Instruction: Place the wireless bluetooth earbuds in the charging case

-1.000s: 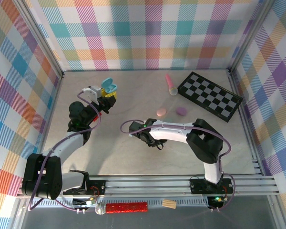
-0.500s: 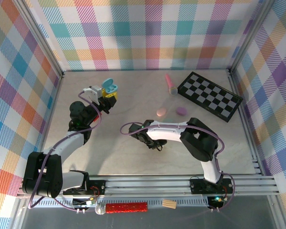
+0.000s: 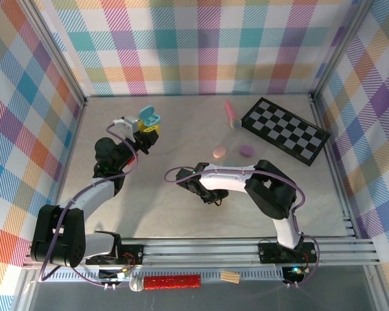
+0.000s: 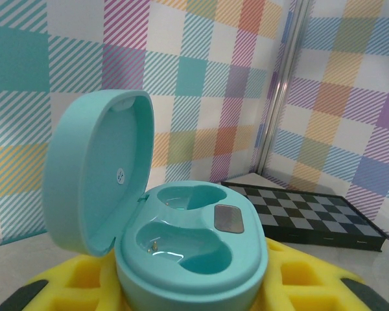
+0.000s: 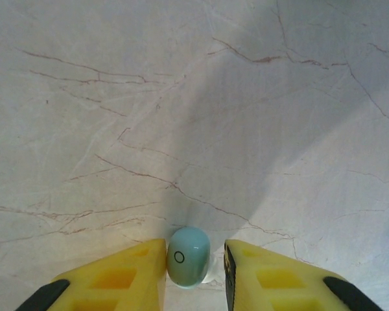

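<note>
Earbud (image 5: 188,256), mint, small & rounded, sits on the table (image 5: 181,97) btwn the yellow pads (image 5: 126,275) of the right gripper (image 5: 194,249). Jaws are narrow, one each side. One pad is right up against the bud, the other shows a sliver of gap, so not clamped by the look of it. Bud rests on the marble-look top, not lifted. From above, that gripper is low over front-centre of the table, forearm reaching leftward.

Left gripper (image 4: 194,288): pads shut on the charging case (image 4: 191,249), mint, gripped low on the body & held up at far left, seemingly clear of the table. Lid is hinged open & standing back. Both wells face up & empty, w/ a small gold contact in the nearer one. Case is well apart from the bud.

Further out: pink case (image 3: 220,152) & purple case (image 3: 246,150), both closed, lie near each other beyond the right arm. Pink toy mic (image 3: 232,115) & checkerboard (image 3: 285,129) are nr the back wall. None in the way.

Step, as I read it: pick-up of the 1st bud. It's bracketed, grip not made. Nothing in the case, so task barely begun.

Nxt move needs a gentle, centred squeeze (bud is tiny & smooth, prob. squirts out if pinched off-centre). Then lift straight, carry left to the open case, line the bud up w/ the matching well & press in. Left arm has to hold the case steady, wells up. Which way the bud's stem points can't be told, so it may need re-orienting.
</note>
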You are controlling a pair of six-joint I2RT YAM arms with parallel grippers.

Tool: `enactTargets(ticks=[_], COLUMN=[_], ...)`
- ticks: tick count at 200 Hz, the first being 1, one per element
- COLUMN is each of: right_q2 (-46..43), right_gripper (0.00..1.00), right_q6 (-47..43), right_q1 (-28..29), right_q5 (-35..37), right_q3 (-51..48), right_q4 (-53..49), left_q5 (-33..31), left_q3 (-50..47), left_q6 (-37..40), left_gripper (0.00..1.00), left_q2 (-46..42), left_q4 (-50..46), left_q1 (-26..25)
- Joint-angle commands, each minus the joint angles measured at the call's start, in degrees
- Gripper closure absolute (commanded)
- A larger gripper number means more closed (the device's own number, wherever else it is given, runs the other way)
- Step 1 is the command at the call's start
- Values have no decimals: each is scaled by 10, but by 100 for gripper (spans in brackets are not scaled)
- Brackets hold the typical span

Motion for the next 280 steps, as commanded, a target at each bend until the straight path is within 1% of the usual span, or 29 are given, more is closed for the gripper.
enactTargets(ticks=[1, 43, 73, 100, 121, 145, 164, 188, 209, 246, 280], right_q2=[15, 25, 15, -28, -83, -159, -221, -292, -344, -396, -418], right_gripper=[71, 74, 79, 80, 80, 80, 79, 79, 78, 78, 78], right_q6=[6, -2, -6, -27, -49, -79, -106, -121, -129, -141, -147], right_q1=[2, 2, 2, 0, -14, -35, -55, -92, -128, -178, -202], right_q5=[-6, -10, -11, 5, -10, -54, -96, -174, -258, -362, -440], right_q3=[9, 12, 13, -2, -29, -64, -80, -88, -83, -56, -27], right_q4=[-15, -13, -13, 3, 33, 77, 103, 125, 138, 141, 154], left_q5=[11, 11, 16, 30, 47, 66, 78, 102, 122, 130, 160], left_q3=[8, 7, 6, 6, 3, -4, -6, 2, 13, 38, 56], left_q6=[-4, -4, -3, -1, 2, 9, 35, 75, 98, 140, 143], left_gripper=[65, 65, 65, 65, 65, 65, 65, 65, 65, 65, 65], left_q2=[-6, -8, -7, -3, 10, 19, 21, 26, 36, 50, 67], left_q4=[29, 28, 27, 24, 29, 42, 37, -3, -24, -78, -93], left_q1=[9, 9, 9, 8, 6, -5, -28, -65, -98, -148, -174])
